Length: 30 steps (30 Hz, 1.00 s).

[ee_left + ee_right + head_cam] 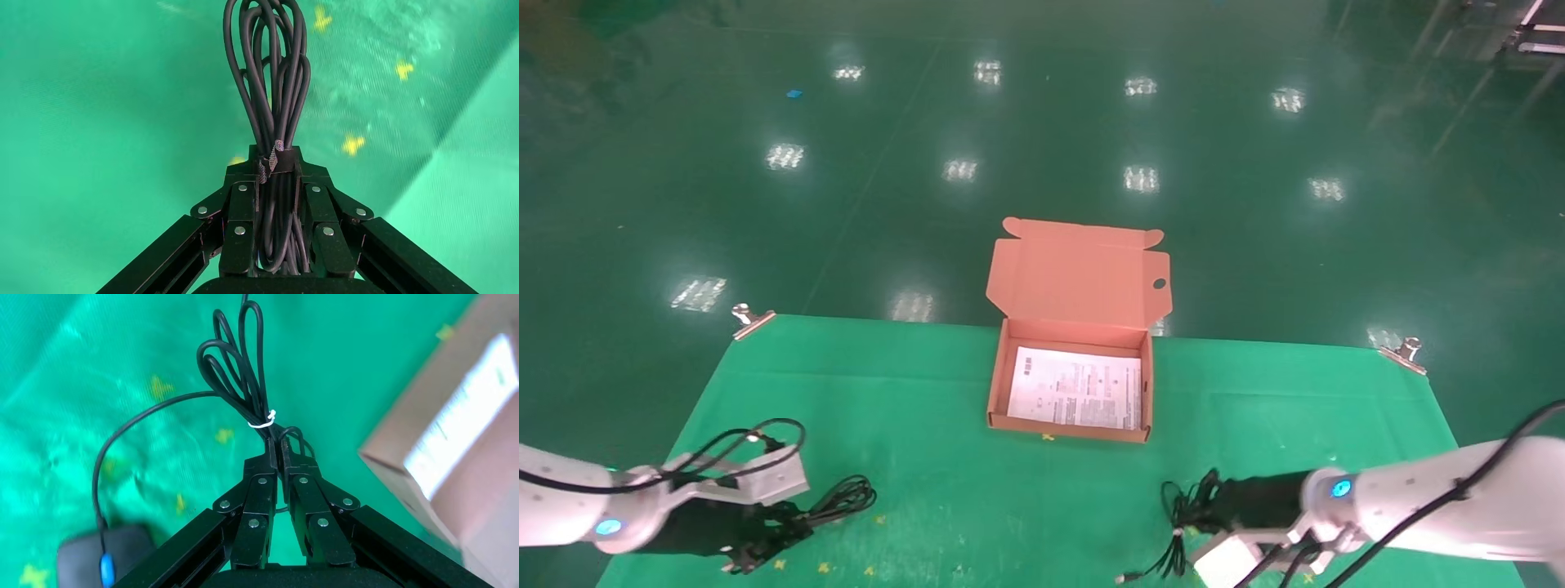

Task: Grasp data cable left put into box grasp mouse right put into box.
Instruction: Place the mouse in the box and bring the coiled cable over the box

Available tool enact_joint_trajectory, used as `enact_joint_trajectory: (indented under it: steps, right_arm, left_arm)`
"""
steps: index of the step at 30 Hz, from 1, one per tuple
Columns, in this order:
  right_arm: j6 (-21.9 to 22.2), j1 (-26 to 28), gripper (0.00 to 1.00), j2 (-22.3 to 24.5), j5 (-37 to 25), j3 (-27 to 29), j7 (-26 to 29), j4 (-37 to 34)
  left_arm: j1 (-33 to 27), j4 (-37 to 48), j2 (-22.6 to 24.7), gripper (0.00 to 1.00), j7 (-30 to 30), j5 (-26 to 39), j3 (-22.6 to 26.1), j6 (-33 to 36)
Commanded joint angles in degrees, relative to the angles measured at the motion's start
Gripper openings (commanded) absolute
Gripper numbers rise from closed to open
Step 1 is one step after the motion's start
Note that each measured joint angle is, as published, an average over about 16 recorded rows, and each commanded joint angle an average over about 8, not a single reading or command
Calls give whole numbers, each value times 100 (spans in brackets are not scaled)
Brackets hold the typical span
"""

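Note:
My left gripper [764,535] sits low over the green mat's near left corner, shut on the data cable [269,73], a thick black bundle strapped at the fingertips. Its loops [846,494] stick out toward the box. The box [997,384] stands open mid-table, lid [1079,278] raised at the back, with only a white printed sheet inside. My right gripper [1201,510] is near the front right, shut on the tied bundle of the mouse's thin cord [238,373]. The cord runs to the mouse [104,560], a dark shape with a blue spot, hidden in the head view.
The box's corner [428,453] shows close beside the right gripper. A loose end of the thin cord [1121,578] trails by the front edge. Metal clips [752,318] [1404,353] hold the mat's far corners; green floor lies beyond.

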Motion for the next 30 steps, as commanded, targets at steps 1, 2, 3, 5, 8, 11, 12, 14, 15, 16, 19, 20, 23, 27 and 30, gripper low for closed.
enact_joint_trajectory:
  steps: [1, 2, 3, 5, 8, 11, 12, 14, 15, 16, 19, 20, 23, 27, 30]
  right_arm:
    - [-85, 21, 0, 158, 60, 48, 78, 194]
    - [-110, 21, 0, 301, 75, 94, 204, 399]
    - [-128, 19, 0, 451, 84, 143, 342, 617]
    - [-146, 20, 0, 760, 80, 247, 640, 1074]
    - [-120, 59, 0, 1207, 13, 424, 1108, 1731]
    - [-35, 181, 0, 1528, -93, 603, 1450, 2168]
    - [4, 248, 0, 1602, -124, 664, 1521, 2259]
    - [94, 409, 0, 1686, -165, 782, 1586, 2353]
    - [145, 499, 0, 1700, -171, 839, 1589, 2369]
    - [201, 592, 0, 1698, -166, 894, 1574, 2372]
    - [405, 867, 0, 1577, -141, 1031, 1483, 2358]
    - [485, 950, 0, 1500, -137, 1064, 1448, 2346]
    - [759, 1177, 0, 1179, -158, 1124, 1341, 2264]
    - [1116, 1464, 0, 636, -248, 1121, 1161, 1988]
    - [1331, 1683, 0, 218, -285, 1085, 969, 1624]
  left_arm:
    - [14, -207, -180, 0, 100, -48, -21, 98]
    - [14, -354, -268, 0, 110, -45, -36, 107]
    - [9, -502, -351, 0, 114, -38, -53, 107]
    - [-17, -786, -505, 0, 106, -17, -93, 94]
    - [-114, -1147, -686, 0, 78, 28, -166, 48]
    - [-283, -1409, -774, 0, 75, 110, -232, -25]
    - [-354, -1481, -783, 0, 82, 148, -251, -56]
    - [-507, -1596, -771, 0, 108, 230, -283, -124]
    - [-587, -1644, -753, 0, 126, 271, -297, -158]
    - [-669, -1688, -728, 0, 148, 315, -309, -197]
    - [-910, -1768, -611, 0, 209, 441, -345, -337]
    - [-985, -1775, -559, 0, 223, 482, -354, -388]
    - [-1204, -1742, -363, 0, 246, 612, -374, -559]
    - [-1469, -1569, -40, 0, 215, 837, -371, -811]
    - [-1662, -1361, 221, 0, 179, 1037, -358, -1021]
